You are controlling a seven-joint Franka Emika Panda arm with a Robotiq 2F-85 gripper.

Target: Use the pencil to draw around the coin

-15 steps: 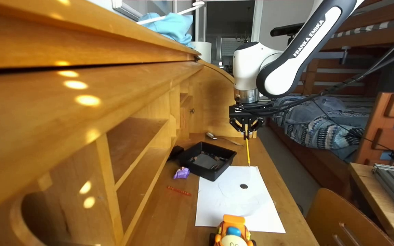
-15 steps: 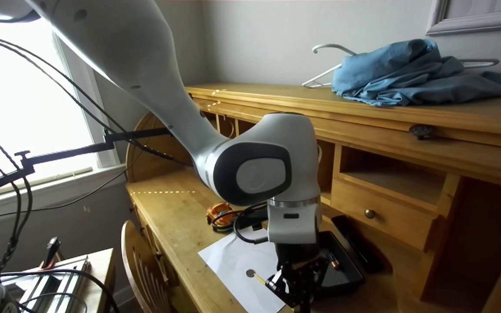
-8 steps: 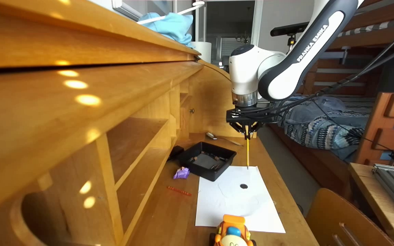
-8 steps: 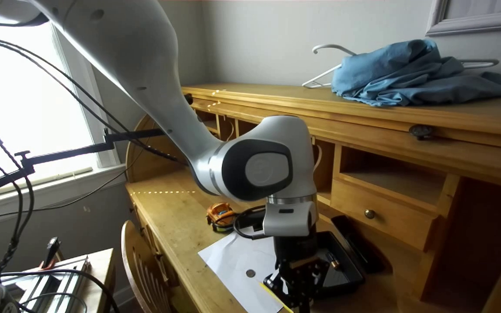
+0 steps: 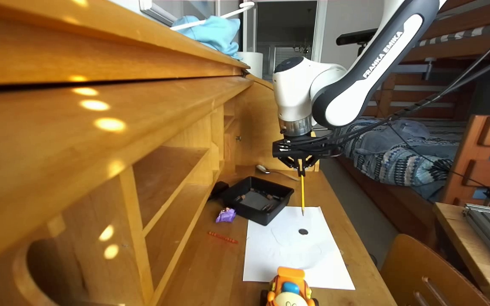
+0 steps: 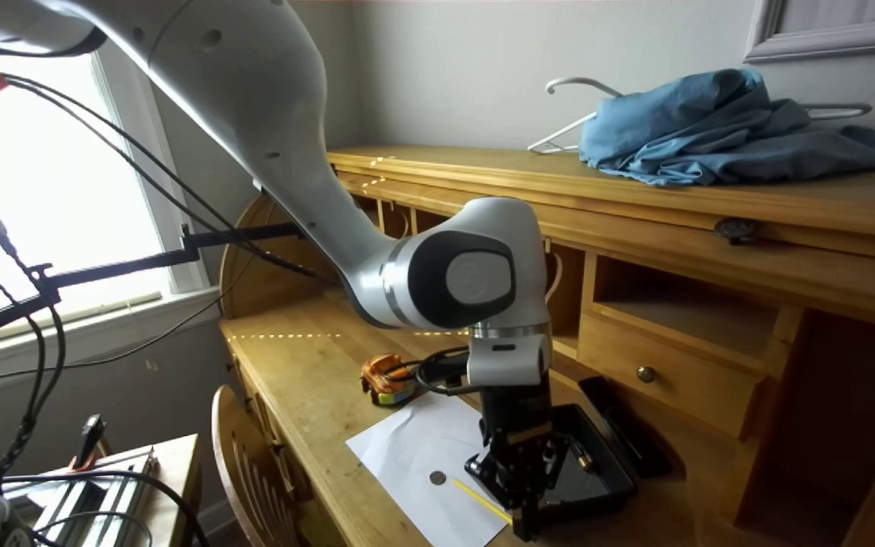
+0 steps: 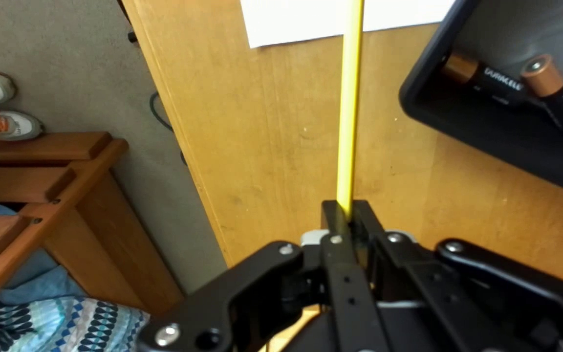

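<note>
Closest in an exterior view, an orange toy car (image 5: 289, 289) sits at the near edge of a white paper sheet (image 5: 279, 263) on the wooden counter (image 5: 202, 272), and a red stick (image 5: 223, 237) lies to one side of the sheet. The coin (image 5: 303, 231) lies flat on the sheet. A crumpled purple scrap (image 5: 226, 215) comes next, just beside a black tray (image 5: 249, 213) that holds batteries (image 7: 494, 83). The pencil (image 5: 303, 191) slants toward the coin, its tip over the far part of the sheet; whether it touches there I cannot tell. The claw (image 7: 346, 209) has it by the shaft, its fingers parted only by the pencil's thickness. Past the tray, a spoon (image 5: 263, 169) rests on the counter, and farther off lies patterned bedding (image 5: 398, 163).
</note>
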